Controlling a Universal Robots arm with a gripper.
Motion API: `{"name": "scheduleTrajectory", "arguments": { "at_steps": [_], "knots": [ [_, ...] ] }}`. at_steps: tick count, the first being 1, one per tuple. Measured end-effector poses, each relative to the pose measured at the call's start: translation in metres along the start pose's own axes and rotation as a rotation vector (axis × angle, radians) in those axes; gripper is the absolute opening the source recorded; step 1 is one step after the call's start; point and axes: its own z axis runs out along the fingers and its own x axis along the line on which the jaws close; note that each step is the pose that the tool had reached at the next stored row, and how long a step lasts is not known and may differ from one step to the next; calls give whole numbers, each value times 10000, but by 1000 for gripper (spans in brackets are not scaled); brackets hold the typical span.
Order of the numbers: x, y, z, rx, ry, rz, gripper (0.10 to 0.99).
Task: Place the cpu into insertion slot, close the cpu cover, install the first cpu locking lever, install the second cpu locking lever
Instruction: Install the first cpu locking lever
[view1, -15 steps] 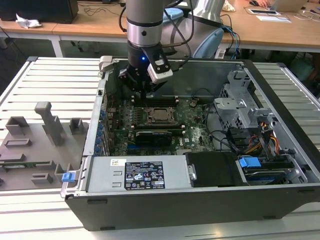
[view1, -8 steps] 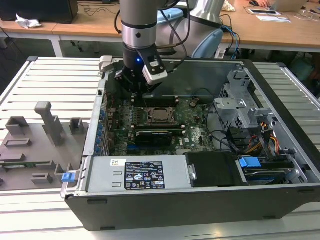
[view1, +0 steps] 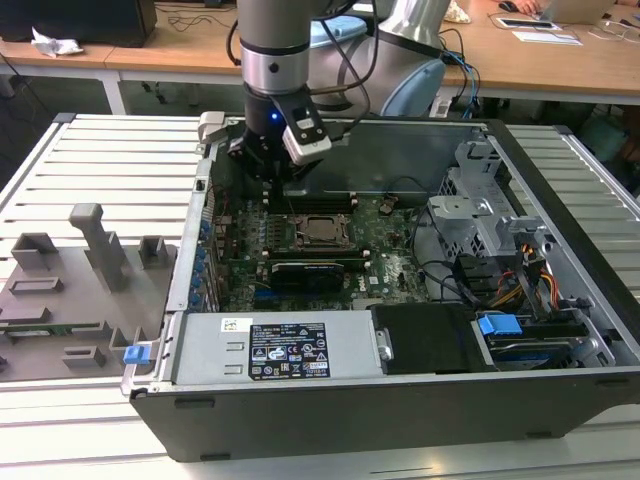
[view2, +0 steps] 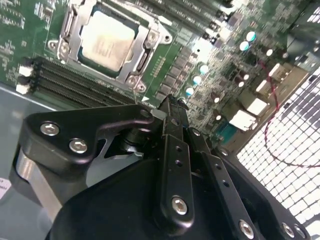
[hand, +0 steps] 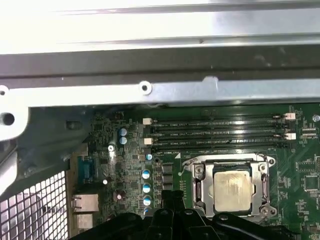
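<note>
Exterior view: gripper (view1: 268, 168), jaws together and empty, is hovering at ten o'clock of cpu (view1: 322, 229); cpu cover (hand: 200, 187) is lying closed.

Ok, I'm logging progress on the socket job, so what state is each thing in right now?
cpu: seated, metal face up.
cpu cover: down flat, framing the cpu.
locking levers: cannot tell whether latched.
gripper: fingers shut, holding nothing, hanging over the board beside the cpu.
computer case: lying flat, side open.
</note>
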Motion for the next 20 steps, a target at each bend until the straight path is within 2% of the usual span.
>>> {"name": "scheduleTrajectory", "arguments": {
  "at_steps": [3,4,9,14,20],
  "knots": [
    [10,33,0,-1,-22,-56,106],
    [36,52,-12,0,-50,-65,106],
    [64,71,-16,-3,-65,-68,106],
    [69,158,-16,-5,-66,-279,106],
    [-37,164,-11,-6,-66,-325,106]
  ]
}}
